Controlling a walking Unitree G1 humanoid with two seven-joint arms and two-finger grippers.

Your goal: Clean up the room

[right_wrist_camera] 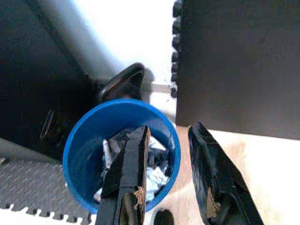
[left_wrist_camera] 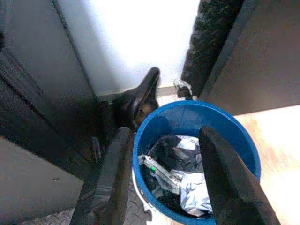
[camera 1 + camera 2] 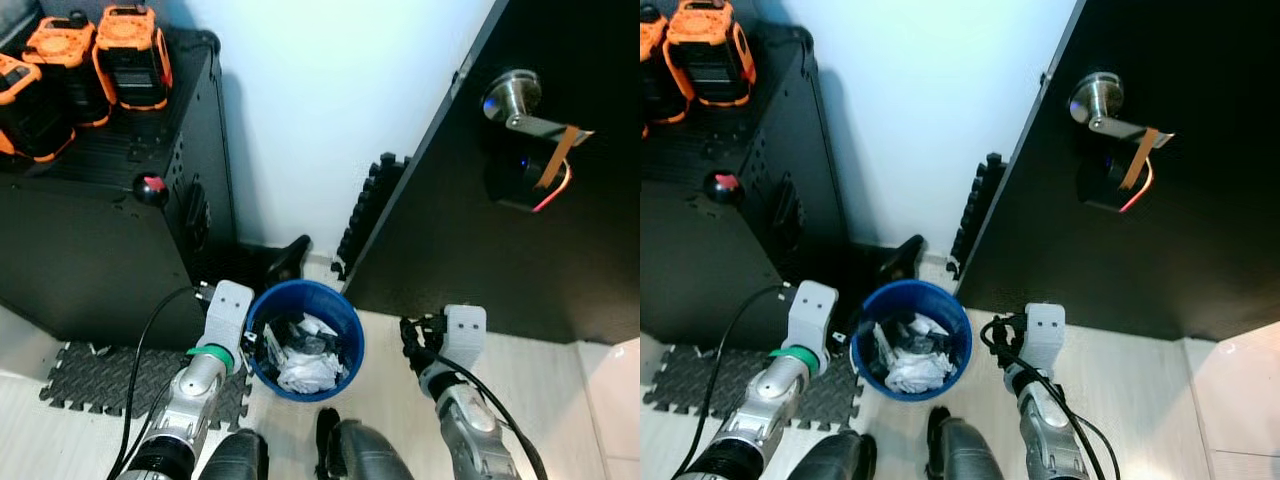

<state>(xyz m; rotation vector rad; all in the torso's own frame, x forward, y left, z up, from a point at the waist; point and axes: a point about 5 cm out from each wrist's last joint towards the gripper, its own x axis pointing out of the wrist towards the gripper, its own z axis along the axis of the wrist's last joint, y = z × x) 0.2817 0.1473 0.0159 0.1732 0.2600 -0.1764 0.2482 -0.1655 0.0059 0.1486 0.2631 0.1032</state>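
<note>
Both claws flanked a full blue bin (image 3: 303, 340) on the floor.

The left claw (image 2: 164, 183) and right claw (image 1: 171, 176) stood open and empty; gripping opposite rims evenly would likely lift it level. Beyond: a foam mat (image 3: 95, 378), black cabinet (image 3: 100, 230), white wall (image 3: 320, 110), dark door (image 3: 520, 230).

A round blue bin (image 3: 305, 338) stands upright on the floor, holding crumpled trash (image 3: 305, 362).
</note>
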